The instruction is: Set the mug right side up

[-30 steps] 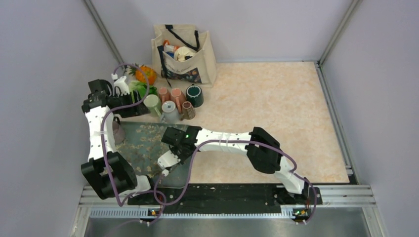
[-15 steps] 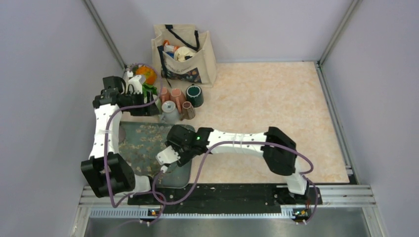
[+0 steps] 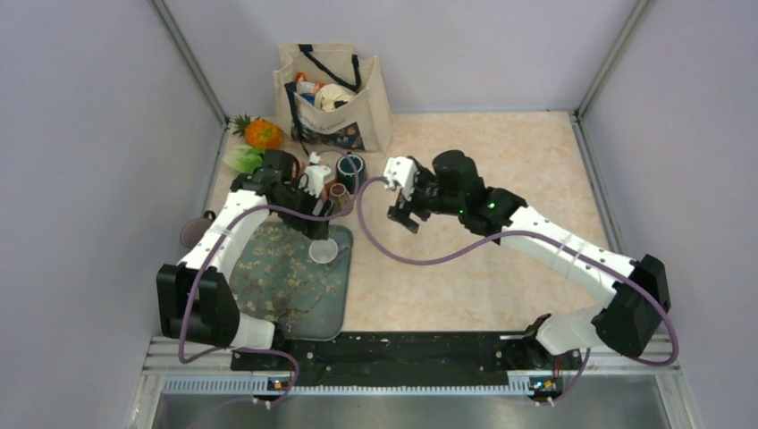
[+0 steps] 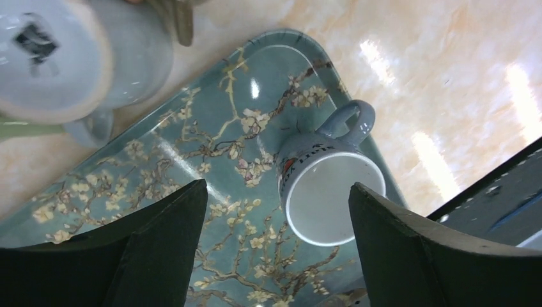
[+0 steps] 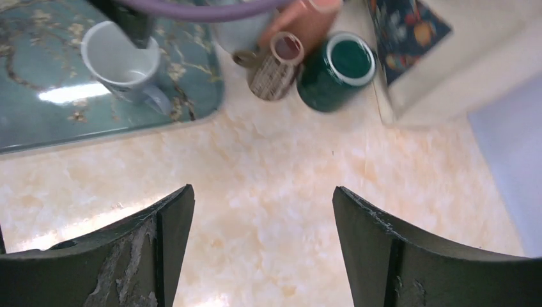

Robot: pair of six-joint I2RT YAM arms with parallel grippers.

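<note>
Pale blue mug [image 4: 329, 192] stands mouth-up on the floral tray [image 4: 160, 166], near its far right corner, handle toward the tray's rim. Left gripper [image 4: 278, 188] hangs just above the mug, jaws spread wide, gripping nothing. Right gripper [image 5: 262, 190] likewise wide apart and empty, over bare table [image 5: 268, 160], right of the tray and near a dark green mug [image 5: 335, 70].

Blue mug [image 4: 332, 204] mouth-up on floral tray [image 4: 211, 115], near corner; pincer [image 4: 278, 185] spread wide.
</note>
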